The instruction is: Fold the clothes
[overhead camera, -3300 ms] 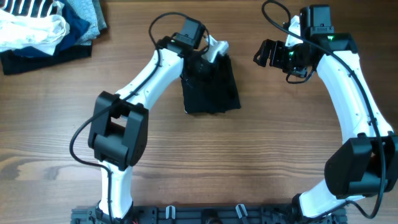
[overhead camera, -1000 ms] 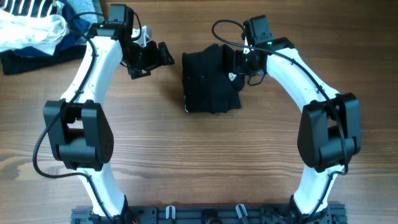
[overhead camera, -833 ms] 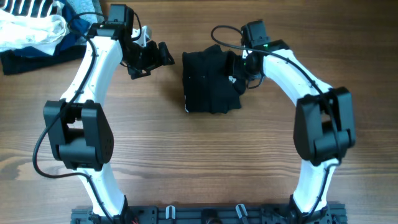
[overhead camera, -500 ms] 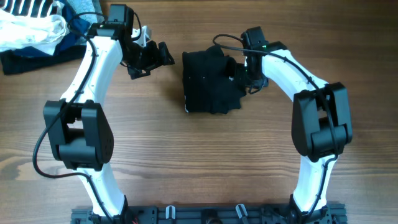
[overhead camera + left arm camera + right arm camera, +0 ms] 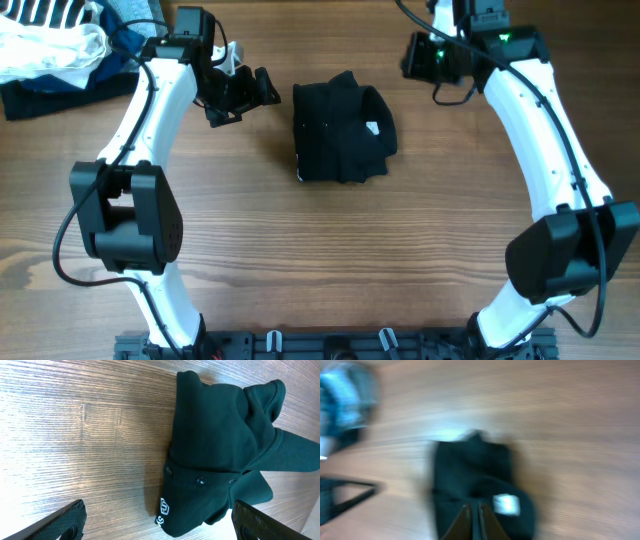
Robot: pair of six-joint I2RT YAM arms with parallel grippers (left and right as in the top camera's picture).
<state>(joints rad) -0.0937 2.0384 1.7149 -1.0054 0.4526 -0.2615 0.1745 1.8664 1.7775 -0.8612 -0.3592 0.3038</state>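
While the black garment (image 5: 340,130) lies bundled toward 12 o'clock on the worktop (image 5: 320,260), its flap (image 5: 385,142) bulging at 3 o'clock likely wants a low, flat tuck; the left arm (image 5: 150,110) hovers at its 9 o'clock, jaws spread and empty, the right arm (image 5: 545,120) raised at 2 o'clock, jaws clenched on nothing.

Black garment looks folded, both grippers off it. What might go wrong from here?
1. The black garment is not flat: a loose flap sticks out at one end and may spring open.
2. The open left gripper hangs near the garment's edge; a sideways move might snag it.
3. The left arm runs beside the heap of other clothes and might catch them.
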